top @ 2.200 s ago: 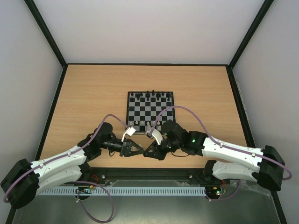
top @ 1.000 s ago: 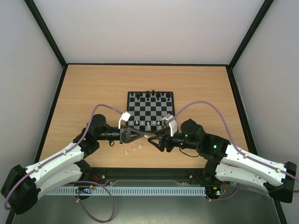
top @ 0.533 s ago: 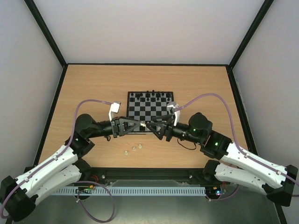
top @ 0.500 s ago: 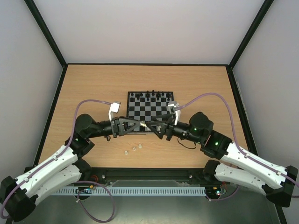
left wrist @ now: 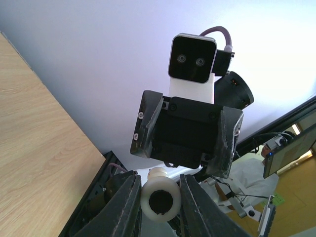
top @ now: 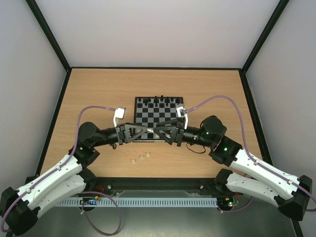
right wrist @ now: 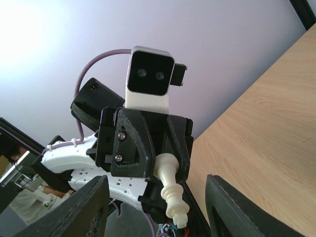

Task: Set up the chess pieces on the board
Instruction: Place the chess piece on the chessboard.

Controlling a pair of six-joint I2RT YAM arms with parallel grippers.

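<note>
From above, my two arms meet tip to tip over the near edge of the board (top: 148, 116); what sits between the tips is too small to tell here; three loose pale pieces (top: 141, 157) lie on the worktop (top: 98, 98) just in front of the board, and black pieces (top: 158, 100) stand on its far row.

In the left wrist view, my left jaws are closed on one pale chess piece (left wrist: 159, 200); its round base looks toward the camera and the fingers (left wrist: 126, 210) press it from both sides; my right jaws face it, spread apart.

In the right wrist view, my right jaws are wide open and empty, with their fingers (right wrist: 81, 210) far out on each side; the chess piece sticks out from the left jaws, tilted.

I judge this is a handover, and the danger is in the timing; if the left jaws release before the right jaws close, the piece drops and may roll away; it is tiny and looks smooth, so an off-centre grip may twist it; the tips could also collide.
</note>
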